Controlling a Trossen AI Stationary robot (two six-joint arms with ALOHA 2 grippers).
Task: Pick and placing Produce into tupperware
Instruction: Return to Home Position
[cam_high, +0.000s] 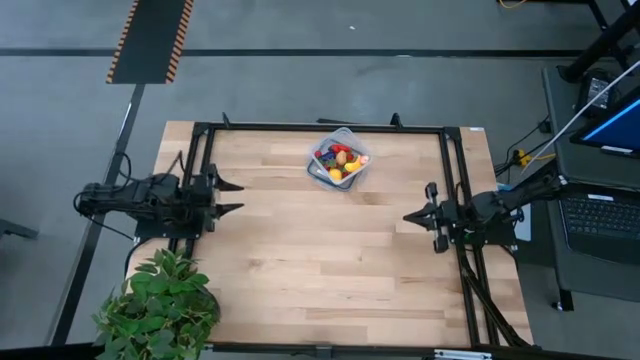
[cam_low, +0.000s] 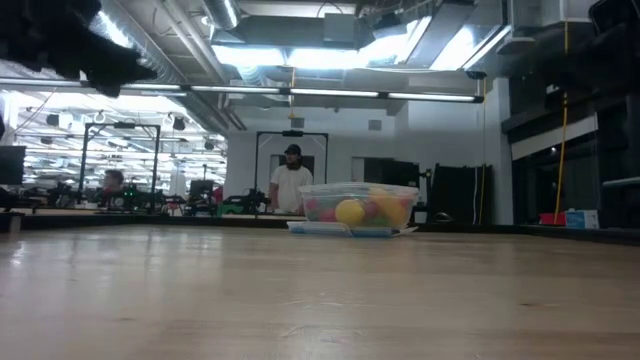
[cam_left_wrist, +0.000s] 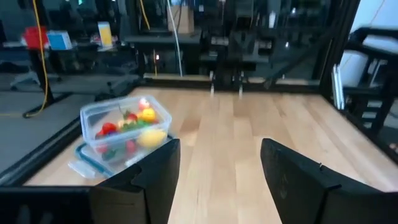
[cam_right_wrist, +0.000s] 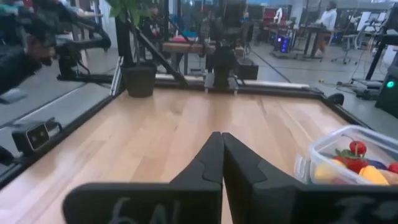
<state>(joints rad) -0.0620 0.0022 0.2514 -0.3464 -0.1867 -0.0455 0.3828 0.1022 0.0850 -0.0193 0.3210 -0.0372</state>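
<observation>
I have open tabletop (cam_high: 320, 250) across the middle; only the tupperware (cam_high: 338, 158) by one edge rail and the potted plant (cam_high: 160, 305) at the left arm's corner obstruct.

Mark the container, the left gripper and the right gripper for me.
container (cam_high: 312, 161), high view, left rim.
left gripper (cam_high: 238, 197), high view, midway between its open fingertips.
right gripper (cam_high: 406, 216), high view, at its shut fingertips.

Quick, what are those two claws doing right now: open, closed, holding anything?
Left gripper: open, holding nothing.
Right gripper: shut, holding nothing.
</observation>
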